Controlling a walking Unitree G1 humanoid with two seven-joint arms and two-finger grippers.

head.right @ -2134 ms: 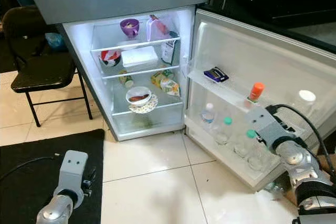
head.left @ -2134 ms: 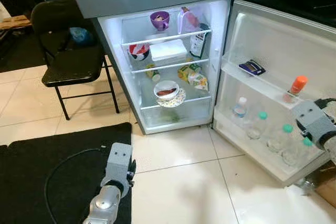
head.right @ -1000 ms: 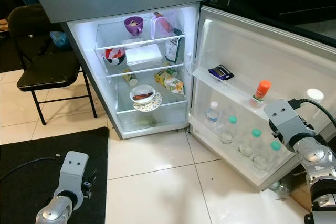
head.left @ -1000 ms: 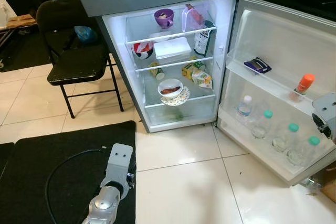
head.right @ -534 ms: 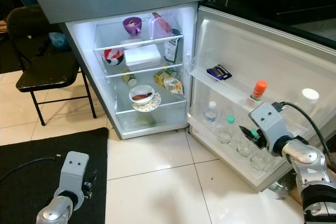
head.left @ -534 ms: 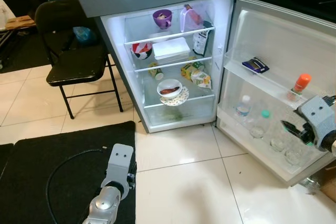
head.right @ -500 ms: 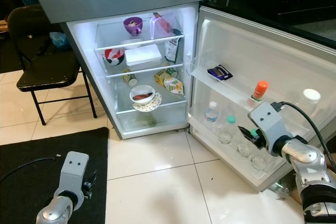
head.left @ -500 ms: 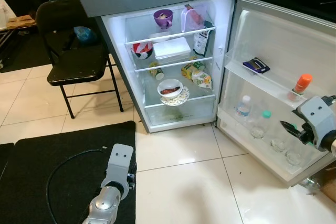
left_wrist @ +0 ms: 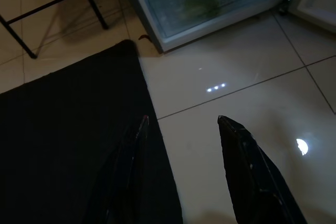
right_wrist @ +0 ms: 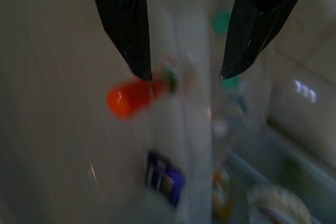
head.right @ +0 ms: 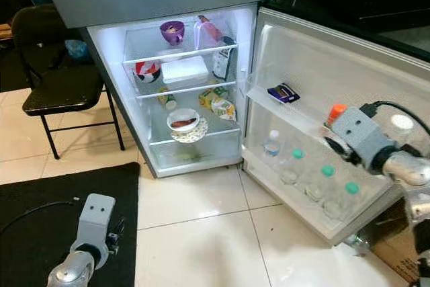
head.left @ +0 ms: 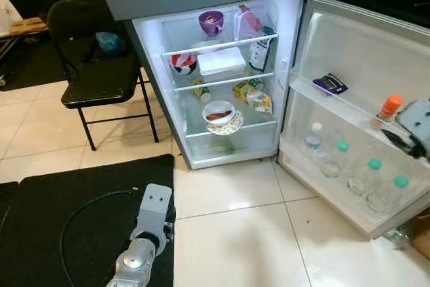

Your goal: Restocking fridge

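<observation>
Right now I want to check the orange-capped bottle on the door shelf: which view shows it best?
The left eye view: the orange-capped bottle stands sharp and unobstructed on the door's upper shelf. In the right eye view the right gripper's housing partly covers it. The right wrist view shows it close, at the left-hand fingertip, but blurred.

Fridge (head.left: 222, 72) open, lit inside; door (head.left: 363, 65) swung wide to the right. Upper door shelf: orange-capped bottle (head.left: 389, 107) upright around the middle, dark blue packet (head.left: 329, 84) lying flat at the far end. Lower door shelf: row of clear bottles upright, one white-capped (head.left: 311, 136) farthest, then three green-capped (head.left: 369, 173) nearer. Main shelves: purple bowl (head.left: 211, 22) top left, white box (head.left: 222, 62) middle, plated bowl (head.left: 219, 113) lower.
</observation>
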